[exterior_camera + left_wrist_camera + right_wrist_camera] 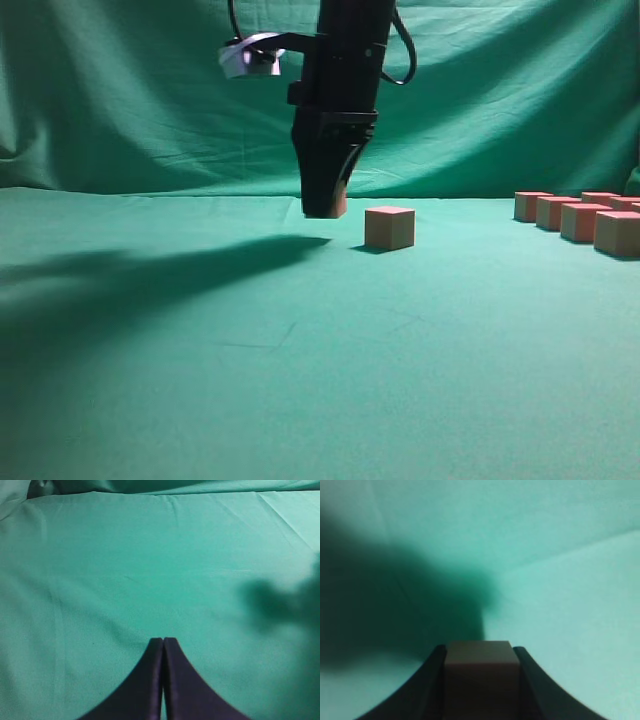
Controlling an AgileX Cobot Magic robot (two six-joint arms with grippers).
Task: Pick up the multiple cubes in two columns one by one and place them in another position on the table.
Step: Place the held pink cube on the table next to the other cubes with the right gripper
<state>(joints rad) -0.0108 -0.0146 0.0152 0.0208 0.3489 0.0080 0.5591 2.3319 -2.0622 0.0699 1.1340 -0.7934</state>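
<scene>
right gripper is clamping one cube between its jaws, low over the table near the middle of the exterior view, and the cube's corner is peeking out at the fingertips there. whether that cube is already touching the cloth or hanging just above it is not something these views are settling. a placed cube is sitting just beside the gripper on its right, apart from it. the remaining cubes are standing in two columns far to the right, well apart from the drop spot.

left gripper is pressing its jaws together on nothing, idling over bare cloth.

likely step: setting the held cube down beside the placed one. risks from here seem to be these. if the jaws are opening while the cube is hanging above the cloth, it could be dropping, bouncing or tipping onto an edge. if the jaws are spreading sideways toward the neighbour, a finger could be nudging the placed cube out of line. a crease in the cloth could also be leaving the cube sitting tilted.
</scene>
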